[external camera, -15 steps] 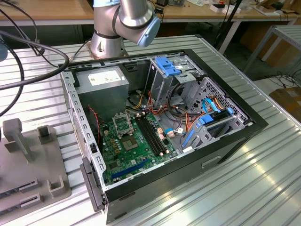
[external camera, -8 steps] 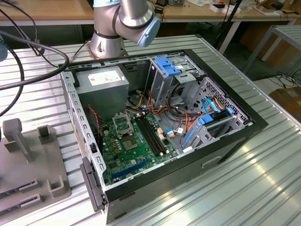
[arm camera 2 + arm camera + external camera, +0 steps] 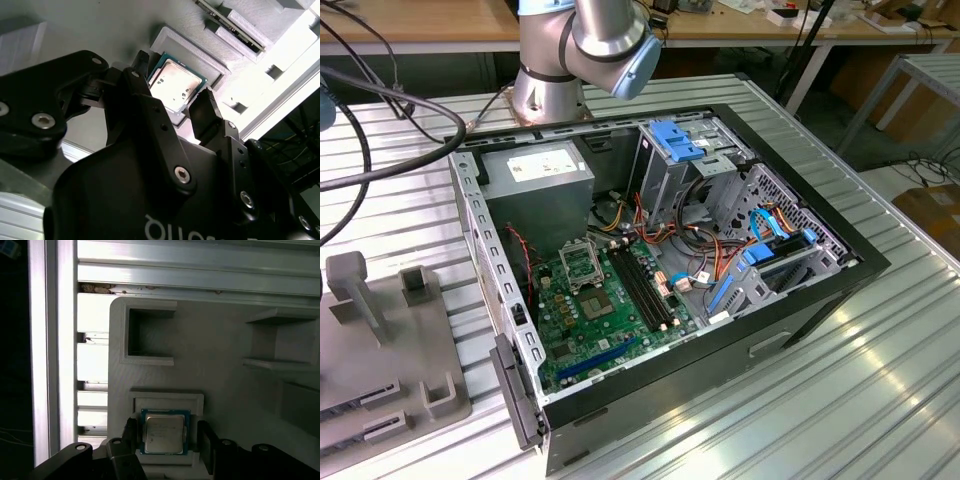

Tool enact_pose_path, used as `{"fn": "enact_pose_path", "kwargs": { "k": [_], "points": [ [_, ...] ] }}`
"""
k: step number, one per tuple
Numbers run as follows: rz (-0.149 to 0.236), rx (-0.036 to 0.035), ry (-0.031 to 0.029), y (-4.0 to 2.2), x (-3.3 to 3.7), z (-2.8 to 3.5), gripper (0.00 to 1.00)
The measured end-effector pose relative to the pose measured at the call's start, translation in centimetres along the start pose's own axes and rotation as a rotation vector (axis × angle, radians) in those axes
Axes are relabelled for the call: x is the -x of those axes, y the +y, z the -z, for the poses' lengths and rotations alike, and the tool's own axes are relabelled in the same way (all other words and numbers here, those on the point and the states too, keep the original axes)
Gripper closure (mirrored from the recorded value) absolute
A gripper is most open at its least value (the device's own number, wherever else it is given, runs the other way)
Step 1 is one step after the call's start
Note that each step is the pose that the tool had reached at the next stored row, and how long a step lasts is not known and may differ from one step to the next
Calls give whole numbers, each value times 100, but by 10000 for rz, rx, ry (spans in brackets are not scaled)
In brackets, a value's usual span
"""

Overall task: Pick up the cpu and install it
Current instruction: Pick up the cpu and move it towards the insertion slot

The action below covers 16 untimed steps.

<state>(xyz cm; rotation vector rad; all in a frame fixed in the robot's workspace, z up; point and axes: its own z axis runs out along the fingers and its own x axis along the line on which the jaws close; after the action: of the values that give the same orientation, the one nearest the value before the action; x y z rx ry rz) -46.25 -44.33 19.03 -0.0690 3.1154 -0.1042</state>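
Ribbed aluminium tabletop carried the whole job. The open computer case lay on its side at the centre of the exterior view, and a grey printed fixture tray sat at about eight o'clock from it.

The cpu lay flat, metal top up, in a shallow square pocket of that tray. That seat seemingly kept it square and left its edges reachable. The gripper hung over it with its jaws parted. Its black fingers stood one on each side of the chip, with a sliver of pocket showing between pad and edge, so nothing was grasped. In both wrist views the chip sat between the fingertips, which I judged to be a line-up for a side pinch.

Inside the case, the socket frame stood with its middle hollow on the green board, at roughly nine o'clock from the memory slots. The power supply stood at twelve o'clock of the socket, and bundled wires crowded its two o'clock. The case walls looked likely to hem in any approach. The arm rose at twelve o'clock, beyond the case.
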Motion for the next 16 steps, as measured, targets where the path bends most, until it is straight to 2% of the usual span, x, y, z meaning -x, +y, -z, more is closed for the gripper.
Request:
{"fn": "enact_pose_path", "kwargs": {
  "k": [16],
  "points": [
    [98, 2, -6, 1, 7, -9, 40]
  ]
}}
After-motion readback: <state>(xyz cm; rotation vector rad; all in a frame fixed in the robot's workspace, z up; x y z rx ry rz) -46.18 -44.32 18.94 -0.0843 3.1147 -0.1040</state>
